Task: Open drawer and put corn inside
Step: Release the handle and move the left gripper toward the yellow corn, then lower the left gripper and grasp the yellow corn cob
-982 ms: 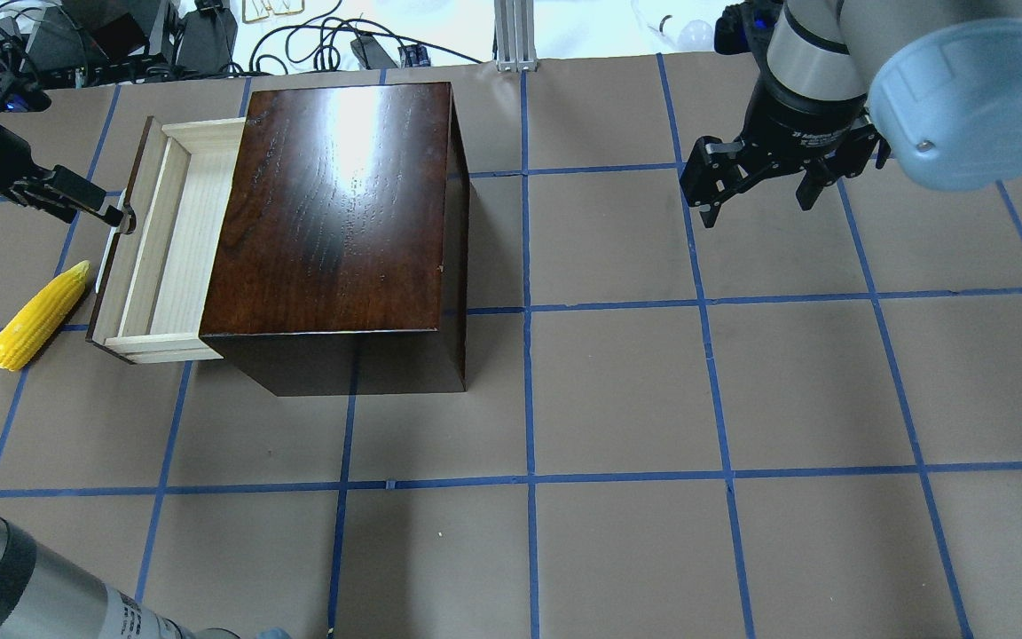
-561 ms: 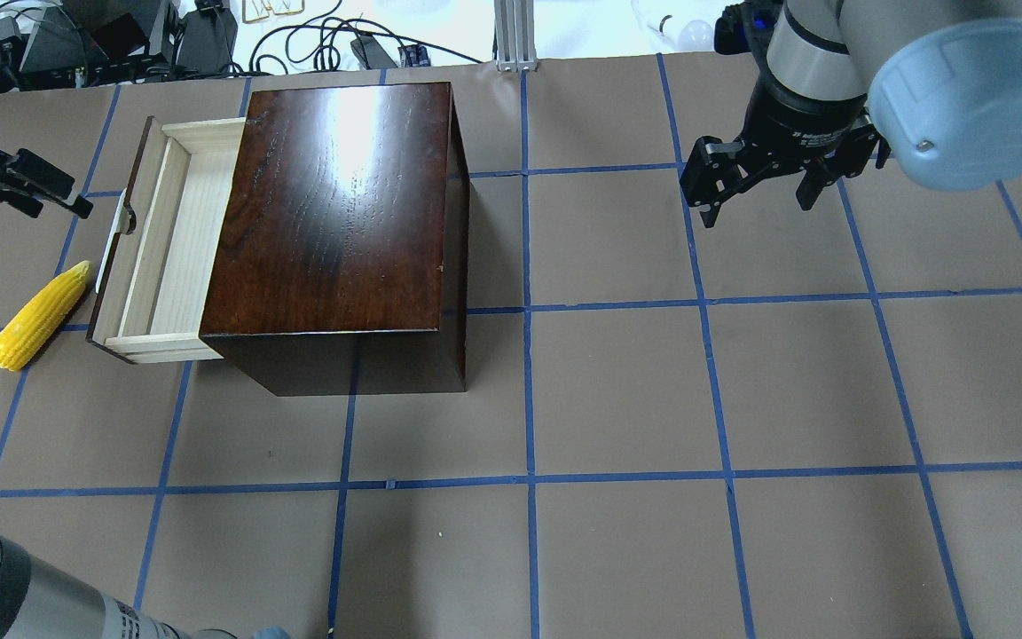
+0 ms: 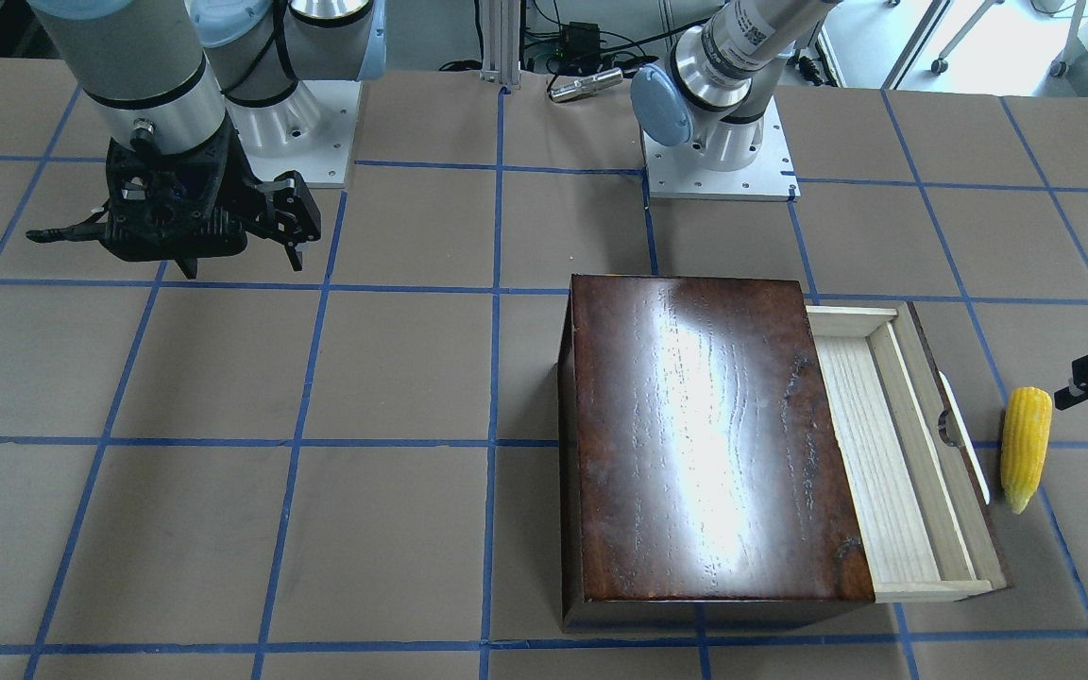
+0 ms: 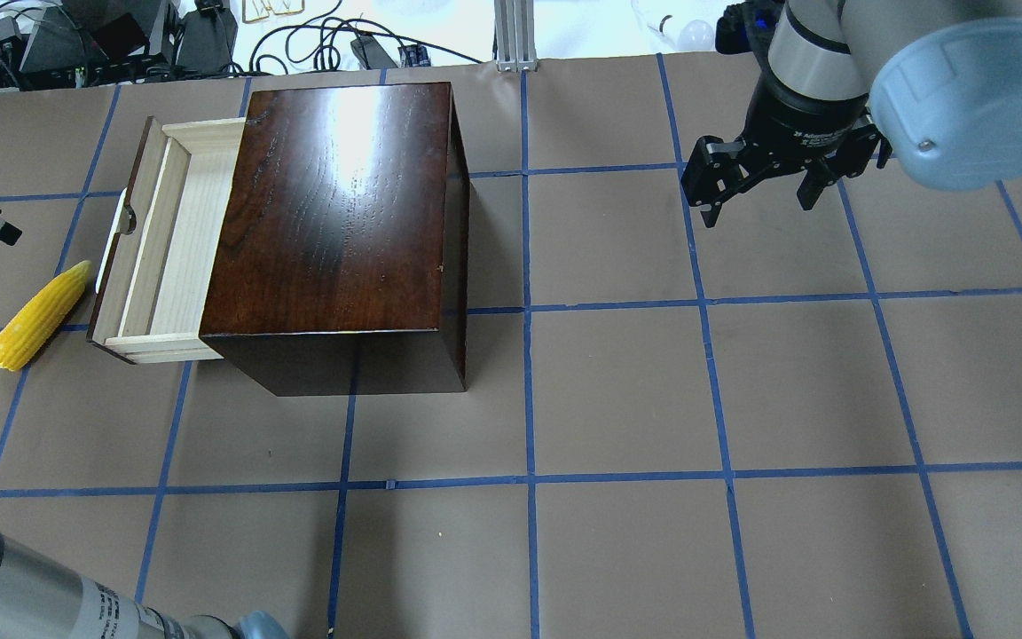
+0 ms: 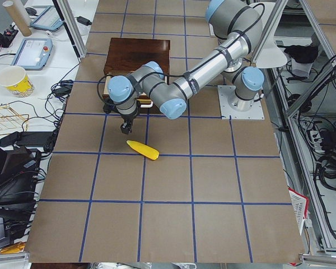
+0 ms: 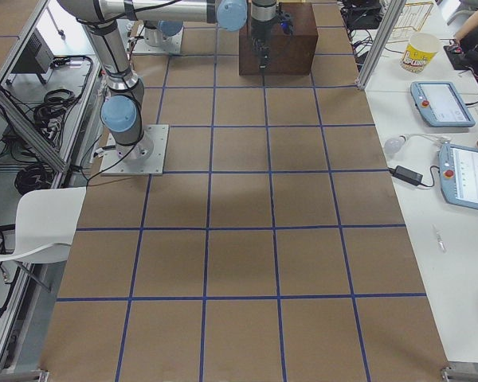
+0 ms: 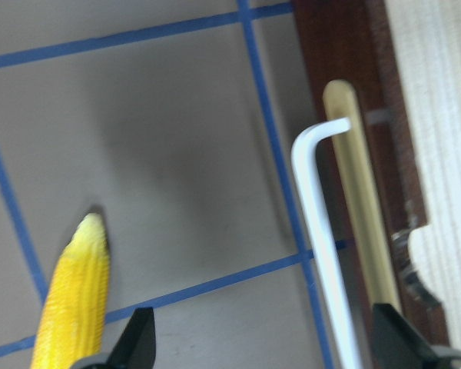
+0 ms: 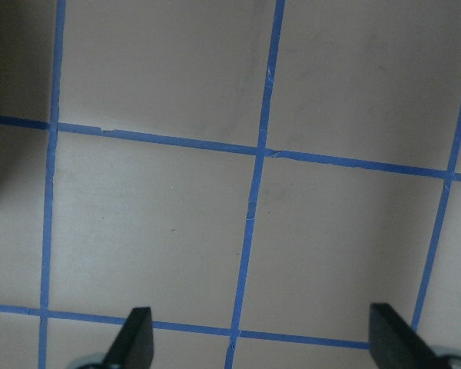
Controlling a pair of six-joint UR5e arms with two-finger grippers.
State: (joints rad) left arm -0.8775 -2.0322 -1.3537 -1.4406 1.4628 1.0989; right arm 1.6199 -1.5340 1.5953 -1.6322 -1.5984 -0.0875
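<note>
Box (image 4: 342, 204) left of table centre. Drawer (image 4: 169, 248) pulled partly out, tray bare. Corn (image 4: 36, 317) on table just beside drawer front, tip toward handle (image 7: 323, 254). Right gripper (image 4: 755, 200) spread wide, empty, well apart. Left gripper (image 7: 265, 342) spread wide, empty, near corn tip. Likely step: corn pick. Centre over thick mid-cob, jaws across width, stay clear of handle.

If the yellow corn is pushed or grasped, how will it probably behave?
The corn looks round and tapered, so a side push would probably roll it in a curve. Its bumpy kernels may help grip. It lies straight and unbent, so it is likely stiff.
</note>
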